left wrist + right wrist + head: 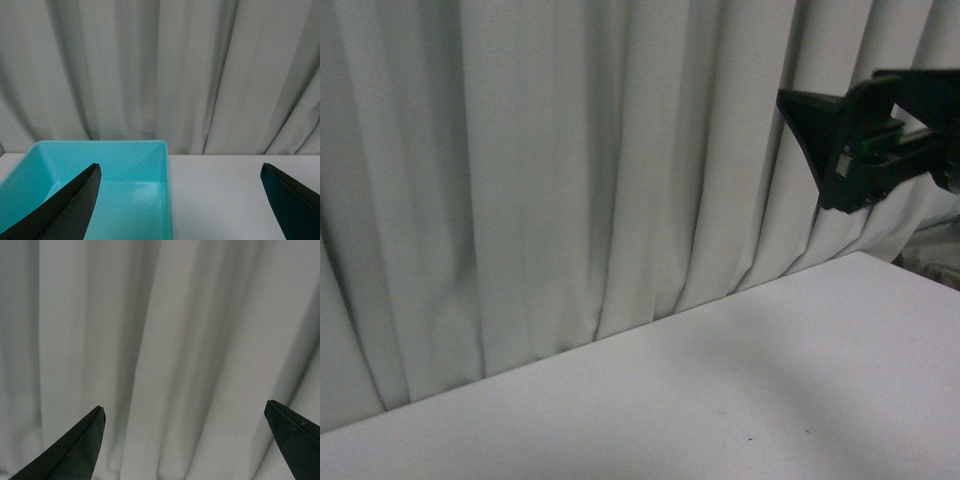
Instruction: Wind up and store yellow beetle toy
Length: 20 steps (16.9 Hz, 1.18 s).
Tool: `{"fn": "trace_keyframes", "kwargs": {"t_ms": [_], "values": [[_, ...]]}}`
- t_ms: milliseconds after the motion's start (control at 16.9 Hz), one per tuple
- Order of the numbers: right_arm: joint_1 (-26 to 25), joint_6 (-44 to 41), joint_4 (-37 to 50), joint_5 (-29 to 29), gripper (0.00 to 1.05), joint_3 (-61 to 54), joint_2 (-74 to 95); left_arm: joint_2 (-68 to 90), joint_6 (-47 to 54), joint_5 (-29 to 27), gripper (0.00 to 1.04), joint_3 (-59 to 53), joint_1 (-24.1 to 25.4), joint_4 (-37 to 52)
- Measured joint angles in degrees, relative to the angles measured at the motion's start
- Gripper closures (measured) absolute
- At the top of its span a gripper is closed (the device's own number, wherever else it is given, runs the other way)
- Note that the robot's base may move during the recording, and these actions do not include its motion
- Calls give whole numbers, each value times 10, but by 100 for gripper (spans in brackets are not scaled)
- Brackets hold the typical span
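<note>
At two o'clock in the front view the right gripper [850, 150] hangs above the white table [720, 400], the left wrist view shows the left gripper [180, 167] spread wide and empty over a teal bin [150, 147], the right wrist view shows the right one's jaws wide apart, empty, before the curtain [165, 315], and the yellow beetle toy is out of sight.

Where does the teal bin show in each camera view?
Front view: not in it.
Left wrist view: the teal bin on the white table, in front of the curtain, partly behind the left gripper.
Right wrist view: not in it.
Shared landmark: the curtain, in all three.
</note>
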Motion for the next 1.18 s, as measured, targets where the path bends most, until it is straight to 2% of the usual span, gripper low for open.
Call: {"fn": "trace_keyframes", "kwargs": {"t_ms": [236,413,590,767,1003,1181], "values": [[72,-150,-117,-183,7,97,163,0,0,0,7,0,0,0],[144,-309,-277,-262,7,126,208,0,0,0,7,0,0,0],[184,-493,-430,-266,7,139,271,0,0,0,7,0,0,0],[192,-625,-503,-265,7,156,319,0,0,0,7,0,0,0],[159,-754,-584,-258,7,189,371,0,0,0,7,0,0,0],[138,-837,-605,-247,7,210,411,0,0,0,7,0,0,0]]}}
